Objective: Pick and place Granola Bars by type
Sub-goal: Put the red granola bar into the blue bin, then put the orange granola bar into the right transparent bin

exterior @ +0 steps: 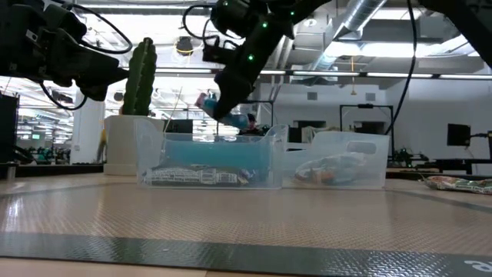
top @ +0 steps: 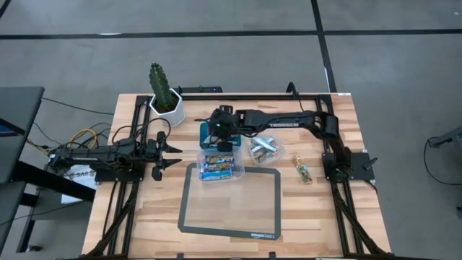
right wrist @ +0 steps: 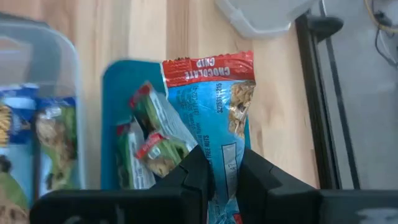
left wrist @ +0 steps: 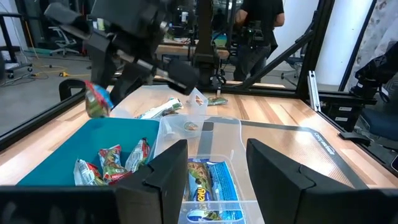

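R gripper (right wrist: 222, 180): fingers clenched on blue-red shiny wrapped granola bar (right wrist: 211, 106), held above teal tray (right wrist: 115, 87).
L gripper (left wrist: 216, 171): fingers spread, parked at desk (top: 317, 209) left.

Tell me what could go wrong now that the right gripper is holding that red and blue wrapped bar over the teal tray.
The right gripper pinches the red and blue chocolate chip granola bar near its middle, with both ends free, so it may swing or slip. Released here, it would land in the teal tray among the green and red wrapped bars, possibly a different type. The clear plastic tub of blue bars sits close, so a drop could stray.
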`<move>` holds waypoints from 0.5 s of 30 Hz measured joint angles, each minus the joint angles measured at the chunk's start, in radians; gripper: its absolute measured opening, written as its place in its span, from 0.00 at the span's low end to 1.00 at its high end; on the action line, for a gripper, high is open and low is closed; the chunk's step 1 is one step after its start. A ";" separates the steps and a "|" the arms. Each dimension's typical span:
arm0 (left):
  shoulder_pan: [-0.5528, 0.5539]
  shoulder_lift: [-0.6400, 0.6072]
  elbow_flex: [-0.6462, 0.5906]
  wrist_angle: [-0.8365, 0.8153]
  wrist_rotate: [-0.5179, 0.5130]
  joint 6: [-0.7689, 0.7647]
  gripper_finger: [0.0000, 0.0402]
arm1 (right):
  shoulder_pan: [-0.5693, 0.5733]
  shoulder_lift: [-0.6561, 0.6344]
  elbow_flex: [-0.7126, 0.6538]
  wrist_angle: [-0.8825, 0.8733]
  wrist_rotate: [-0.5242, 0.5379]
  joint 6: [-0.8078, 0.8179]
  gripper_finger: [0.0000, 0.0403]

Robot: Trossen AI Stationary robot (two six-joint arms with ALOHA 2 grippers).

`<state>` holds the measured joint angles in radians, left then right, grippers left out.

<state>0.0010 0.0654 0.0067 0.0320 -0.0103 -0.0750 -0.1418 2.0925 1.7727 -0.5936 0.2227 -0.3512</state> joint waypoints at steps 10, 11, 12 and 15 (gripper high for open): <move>0.000 0.000 0.000 0.000 -0.001 0.000 0.39 | -0.005 0.021 0.014 -0.034 0.056 -0.074 0.25; 0.000 0.000 0.000 0.000 -0.001 0.000 0.39 | -0.005 0.022 0.014 -0.041 0.056 -0.067 0.28; 0.000 0.000 0.000 0.000 -0.001 0.000 0.39 | -0.005 0.022 0.014 -0.042 0.056 -0.057 0.31; 0.000 0.000 0.000 0.000 -0.001 0.000 0.39 | -0.005 0.022 0.014 -0.048 0.056 -0.041 0.39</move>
<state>0.0010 0.0658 0.0067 0.0322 -0.0109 -0.0750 -0.1467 2.1146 1.7863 -0.6419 0.2787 -0.3919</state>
